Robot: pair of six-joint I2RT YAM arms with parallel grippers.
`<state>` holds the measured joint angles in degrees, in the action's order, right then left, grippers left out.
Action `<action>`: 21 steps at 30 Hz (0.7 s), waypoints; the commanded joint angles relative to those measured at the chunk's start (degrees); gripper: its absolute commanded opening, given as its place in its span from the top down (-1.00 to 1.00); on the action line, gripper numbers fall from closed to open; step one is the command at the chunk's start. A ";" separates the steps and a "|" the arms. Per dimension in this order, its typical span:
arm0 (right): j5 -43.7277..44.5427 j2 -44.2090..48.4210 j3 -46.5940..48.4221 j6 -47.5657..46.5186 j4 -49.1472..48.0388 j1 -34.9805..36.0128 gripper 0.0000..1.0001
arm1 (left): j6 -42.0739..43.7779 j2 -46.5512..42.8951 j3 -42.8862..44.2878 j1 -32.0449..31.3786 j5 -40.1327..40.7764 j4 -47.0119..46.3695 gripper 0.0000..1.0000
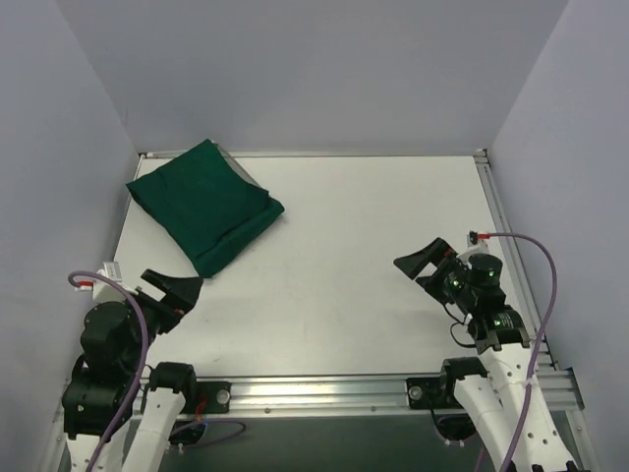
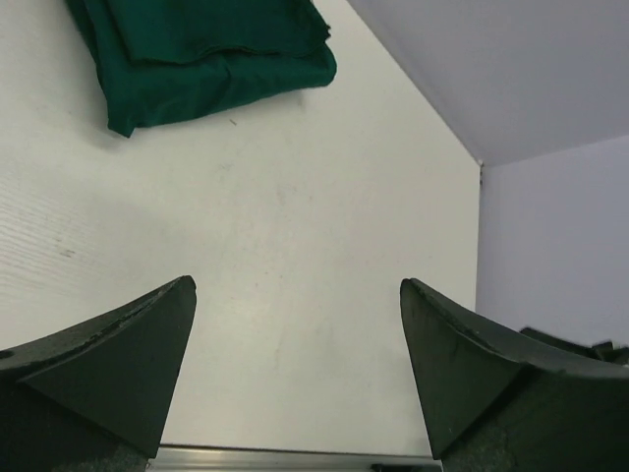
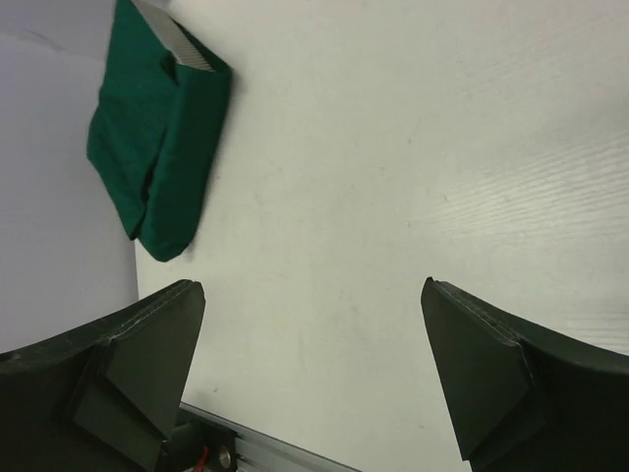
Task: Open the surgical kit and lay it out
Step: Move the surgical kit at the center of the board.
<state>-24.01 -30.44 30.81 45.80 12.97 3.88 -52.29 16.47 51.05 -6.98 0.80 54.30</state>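
A white table (image 1: pixel 334 285) is sitting inside pale lilac walls (image 1: pixel 295 69); the left claw (image 1: pixel 175 287) and right claw (image 1: pixel 421 262) are both gaping wide near its front edge, holding nothing. The surgical kit (image 1: pixel 204 205) is lying as a folded dark green bundle in the far left corner, well apart from both.

From overhead I can't see inside the folded green drape (image 1: pixel 204 205) at the upper left; whatever it wraps is covered. On my left wrist view the top edge cuts it off. On the right wrist view the drape and a strip of ribbed grey along its edge show at the upper left, cropped by the frame.
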 commanded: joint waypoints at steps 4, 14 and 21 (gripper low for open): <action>4.73 -13.92 2.23 -0.72 -23.49 9.89 -0.99 | 4.75 1.11 -4.18 0.04 -13.78 -7.87 -0.88; 20.30 -59.16 26.12 -0.10 -45.05 34.59 -0.96 | 13.97 12.71 9.58 0.13 5.32 4.93 -0.87; 29.16 -79.50 46.78 6.22 -41.81 43.13 -0.85 | 15.82 12.62 11.36 0.04 5.45 3.97 -0.87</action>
<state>-3.79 -106.17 70.11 48.18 -27.83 43.92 -38.98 28.91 61.01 -7.03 4.14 57.30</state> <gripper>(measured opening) 0.931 0.938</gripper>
